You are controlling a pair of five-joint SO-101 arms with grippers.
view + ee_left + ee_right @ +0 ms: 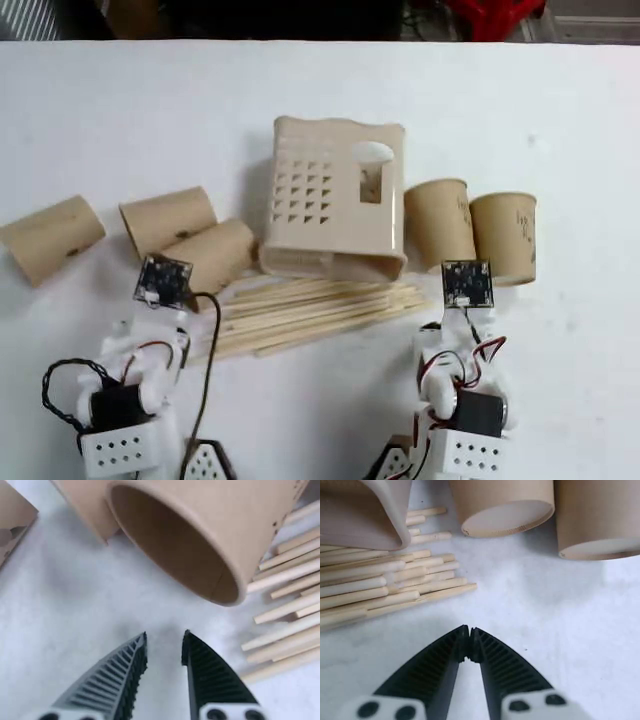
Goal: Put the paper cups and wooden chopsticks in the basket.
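Lying on the bench (300, 90): five paper cups (438, 222) flanking the tipped basket (335, 200), wooden chopsticks (310, 310) piled just beside it. Cups are judged light and crushable; the rim is best pinched gently. Left claw (164, 637) slightly spread, empty; right claw (469, 632) pressed together.

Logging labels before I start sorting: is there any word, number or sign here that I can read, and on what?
No text here can be read.
Dark print on the paper cup beside the basket: too small and blurred to read.
Dark print on the rightmost paper cup: too blurred to read.
Small dark mark on the leftmost paper cup: unreadable.
Basket and wooden chopsticks: no print visible.
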